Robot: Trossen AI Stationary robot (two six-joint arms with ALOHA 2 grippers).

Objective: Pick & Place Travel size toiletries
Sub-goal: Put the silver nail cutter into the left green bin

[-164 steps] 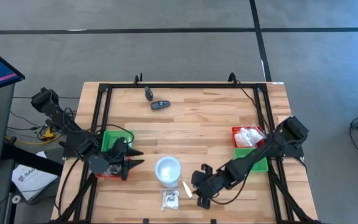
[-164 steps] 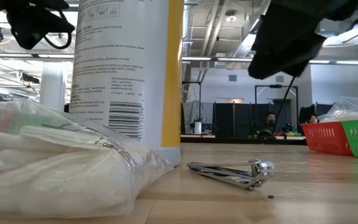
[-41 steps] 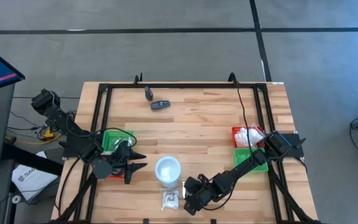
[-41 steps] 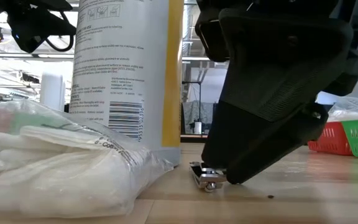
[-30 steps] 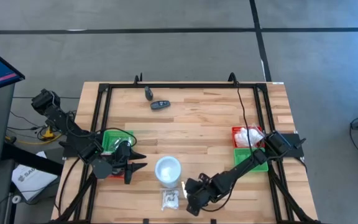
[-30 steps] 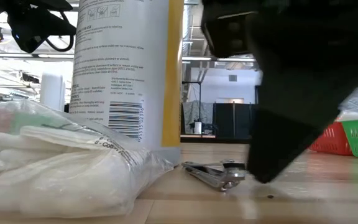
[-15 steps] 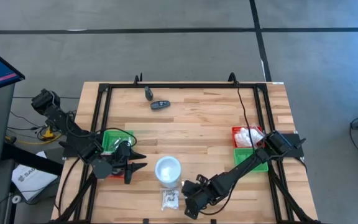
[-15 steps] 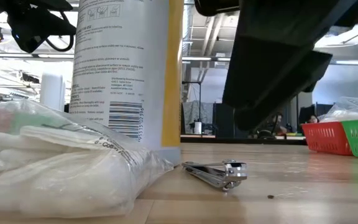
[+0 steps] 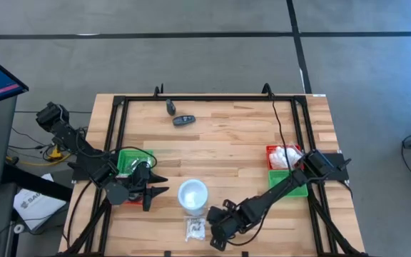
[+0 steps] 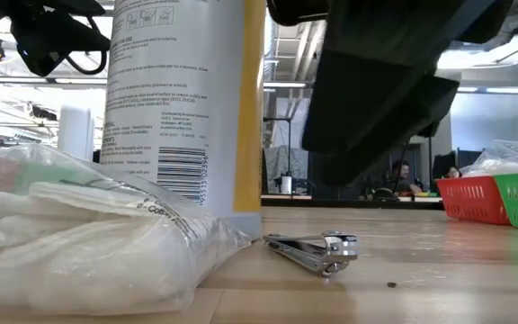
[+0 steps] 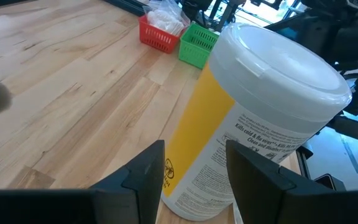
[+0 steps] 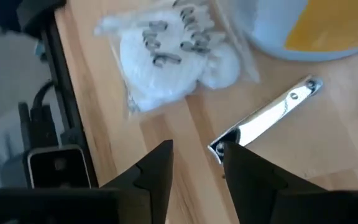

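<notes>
A silvery nail clipper (image 10: 313, 251) (image 12: 267, 117) lies flat on the wood near the table's front edge. Beside it lies a clear bag of white pieces (image 12: 166, 62) (image 9: 195, 228). My right gripper (image 12: 197, 149) (image 9: 215, 230) hangs open just above the clipper's near end, clear of it in the low view (image 10: 376, 99). My left gripper (image 11: 196, 149) (image 9: 158, 188) waits open at the left, facing the white and yellow canister (image 11: 253, 106) (image 9: 193, 195) without touching it. Two small dark oblong pieces (image 9: 184, 120) (image 9: 170, 107) lie near the far edge.
A red basket (image 9: 282, 155) holding white wrapped items and a green basket (image 9: 296, 184) stand at the right, partly under my right arm. A green tray (image 9: 130, 160) and a red one (image 9: 123, 198) sit under my left arm. A black frame (image 9: 212, 98) rims the table.
My right gripper has risen from the nail clipper, where it stood low against the clipper's end a second ago, and now hangs clear above it. The clipper stays lying on the table, slightly shifted.
</notes>
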